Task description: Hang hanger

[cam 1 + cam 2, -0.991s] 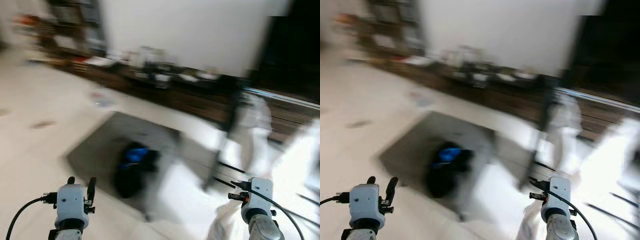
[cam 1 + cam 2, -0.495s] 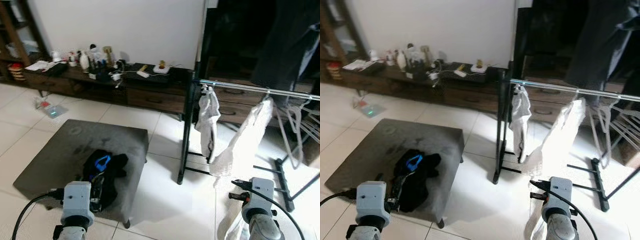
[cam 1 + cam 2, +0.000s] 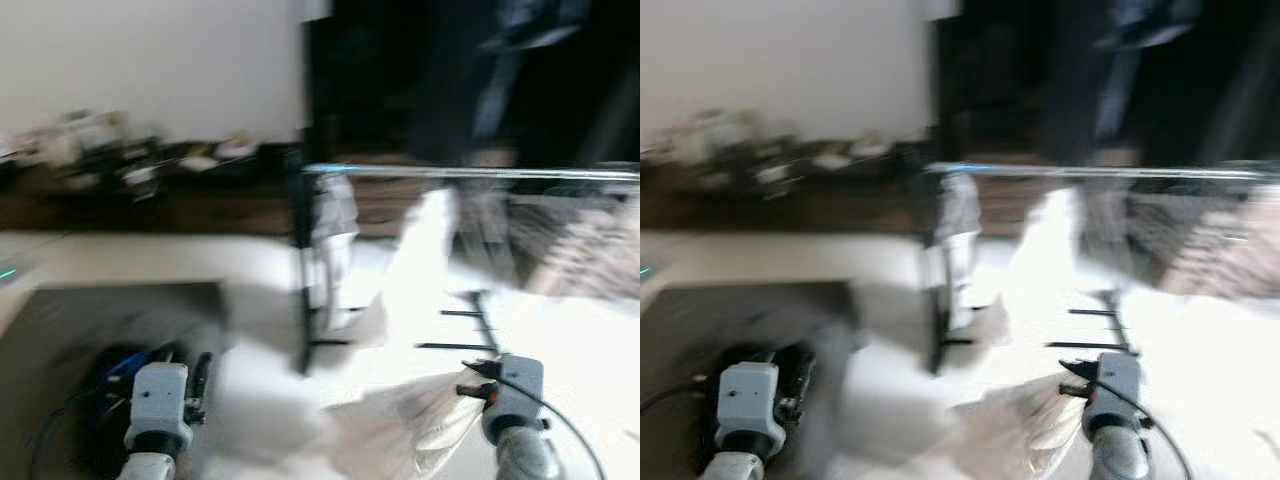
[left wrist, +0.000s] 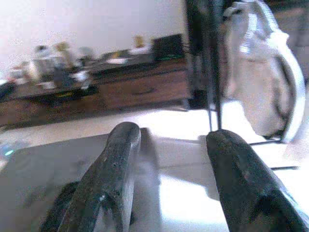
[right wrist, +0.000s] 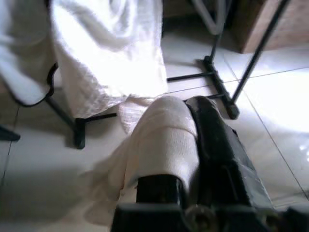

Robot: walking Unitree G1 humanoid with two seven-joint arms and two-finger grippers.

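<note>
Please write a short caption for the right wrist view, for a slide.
Right gripper shut on a white cloth, above a tiled floor near the clothes rack's black feet.

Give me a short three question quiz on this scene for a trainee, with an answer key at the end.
1. True or false: the left gripper is clamped on a hanger.
2. What does the right gripper hold: A a white cloth, B a bottle, C a shoe?
3. Fill in: white garments hang from the metal ____.

Key: 1 false, its fingers are open around nothing. 2 A, the white cloth is pinched and trails down. 3 rail.
</note>
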